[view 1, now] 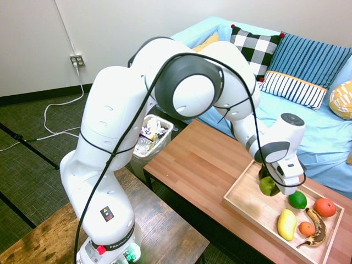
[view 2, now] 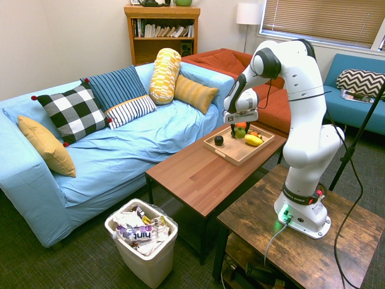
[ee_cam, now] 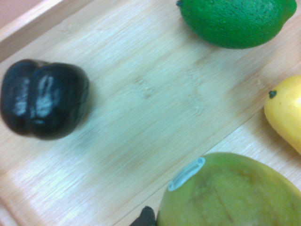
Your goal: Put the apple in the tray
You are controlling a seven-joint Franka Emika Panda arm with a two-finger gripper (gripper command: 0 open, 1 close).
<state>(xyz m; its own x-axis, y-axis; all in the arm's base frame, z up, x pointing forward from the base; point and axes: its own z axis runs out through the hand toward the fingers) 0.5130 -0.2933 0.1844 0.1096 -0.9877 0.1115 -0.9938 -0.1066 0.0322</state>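
The white arm is reaching out over the reddish-brown wooden table (view 1: 198,159), and its hand (view 1: 273,186) is hanging just above the large shallow tray of pale wood (view 1: 242,199), which is sitting at the table's far end near the blue sofa (view 2: 120,144). The small round yellow-green apple (view 1: 268,186) is clamped in the hand, held over the tray's floor at the end nearest the sofa; whether it is touching the wood I cannot tell. Being nearly round, it is showing no clear long axis, and I cannot make out which way its dimpled top is facing.

In the wrist view the apple (ee_cam: 230,190) is filling the lower corner, with a small pale sticker on its skin. The near-black bell pepper is lying on the tray boards (ee_cam: 150,108) apart from it. A dark green oval lime (view 1: 297,199), a yellow mango-like fruit (view 1: 286,224), two orange fruits (view 1: 324,207) and a browned banana (view 1: 317,230) are lying further along the tray.
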